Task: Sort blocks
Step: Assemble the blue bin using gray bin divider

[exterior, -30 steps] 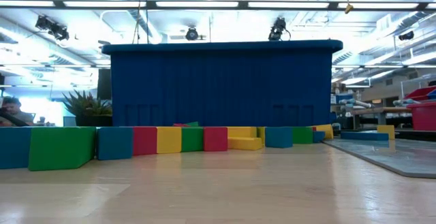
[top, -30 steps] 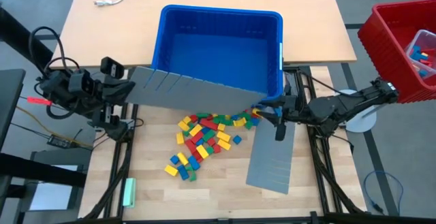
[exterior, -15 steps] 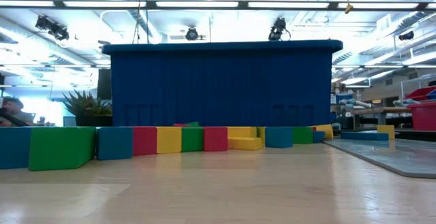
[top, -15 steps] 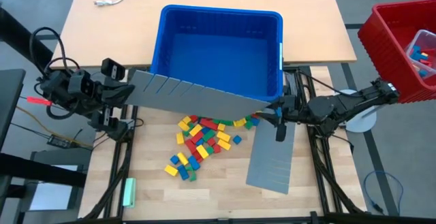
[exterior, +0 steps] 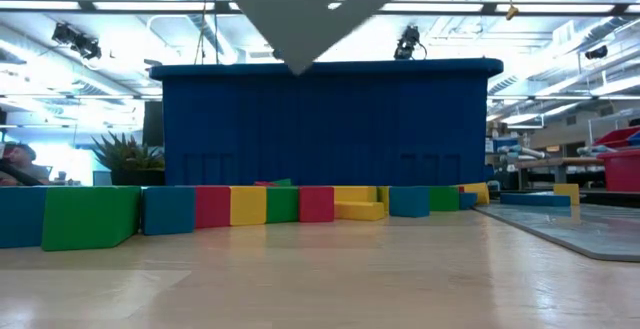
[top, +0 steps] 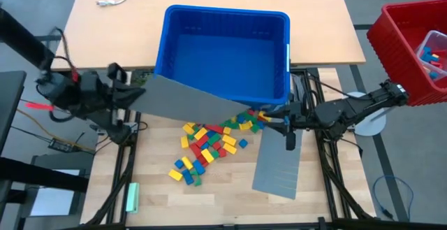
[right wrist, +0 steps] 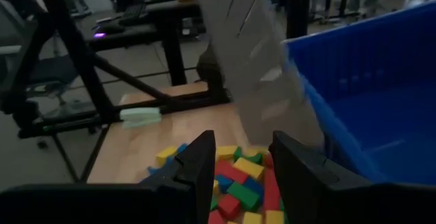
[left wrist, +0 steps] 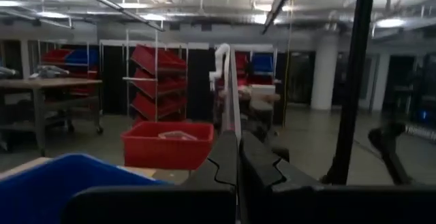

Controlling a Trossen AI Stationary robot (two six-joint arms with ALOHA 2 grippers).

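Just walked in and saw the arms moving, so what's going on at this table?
The left end effector holds a grey ridged panel lifted at a slant over the front edge of the blue bin. The right end effector is open beside the blocks, which lie heaped on the table. A second panel lies flat nearby.

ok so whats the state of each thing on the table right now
blocks: loose heap on the table, none in the bin
blue bin: upright, empty
left gripper: shut on a grey panel
grey panel: held up, tilted
second grey panel: flat on the table
right gripper: open above the blocks
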